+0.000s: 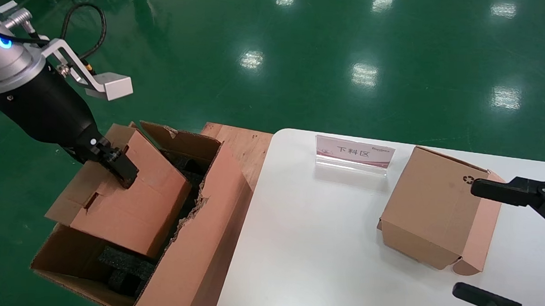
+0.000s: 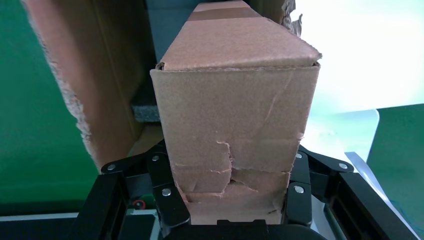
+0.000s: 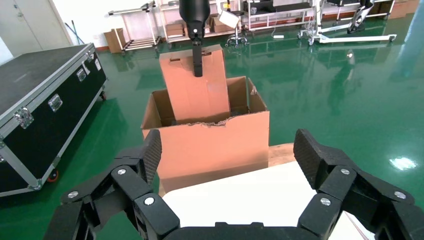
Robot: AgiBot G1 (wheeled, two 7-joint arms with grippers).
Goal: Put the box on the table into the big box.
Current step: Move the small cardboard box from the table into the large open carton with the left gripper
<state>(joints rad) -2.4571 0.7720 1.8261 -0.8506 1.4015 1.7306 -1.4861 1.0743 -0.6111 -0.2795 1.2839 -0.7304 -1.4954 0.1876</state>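
Observation:
The box [image 1: 135, 198], small, plain and brown, hangs tilted with its lower part inside the big box [image 1: 206, 241], above black foam blocks [image 1: 123, 268]. My left gripper [image 1: 124, 172] is shut on the box's upper end. In the left wrist view the box [image 2: 235, 115] fills the space between both fingers of the left gripper [image 2: 232, 200], and its gripped end is torn and creased. My right gripper [image 1: 464, 237] is open at the table's [image 1: 314, 245] right side. In the right wrist view the right gripper [image 3: 227, 150] holds nothing and faces the big box [image 3: 215, 145].
A slightly larger cardboard box with a recycling symbol [image 1: 429, 208] sits on the table near the right gripper. A pink sign in a clear stand [image 1: 354, 152] is at the table's back. A wooden pallet [image 1: 245, 147] lies beyond the big box. A black flight case [image 3: 40, 100] stands on the green floor.

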